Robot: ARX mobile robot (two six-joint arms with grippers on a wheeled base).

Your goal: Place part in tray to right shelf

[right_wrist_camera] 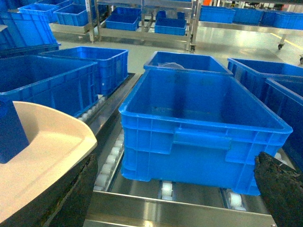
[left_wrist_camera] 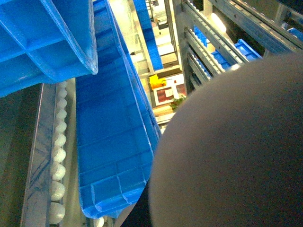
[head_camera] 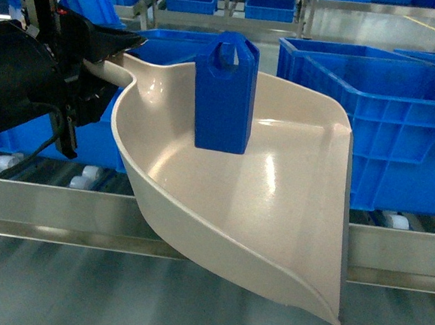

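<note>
This is a big room with a shiny pale floor and many blue crates (right_wrist_camera: 199, 120) on metal racks. In front is the right shelf (head_camera: 391, 255), a steel rack with a flat front rail and rows of little white rollers (right_wrist_camera: 166, 190). Big blue crates sit on the rollers.

The tray (head_camera: 274, 212) is a wide beige scoop. It is held up in the air over the front rail, tipped so its flat lip points down and to the right. The part (head_camera: 224, 91), a small blue block with a hole at the top, stands upright inside the tray near the handle end.

The left gripper (head_camera: 109, 52) is black. Its fingers are clamped on the tray's handle at the left of the head view. In the left wrist view, the round beige back of the tray fills much of the picture.

The right gripper (right_wrist_camera: 279, 189) shows only dark finger edges low in its own wrist view, spread wide apart with nothing between them.

No words or labels can be read anywhere.
</note>
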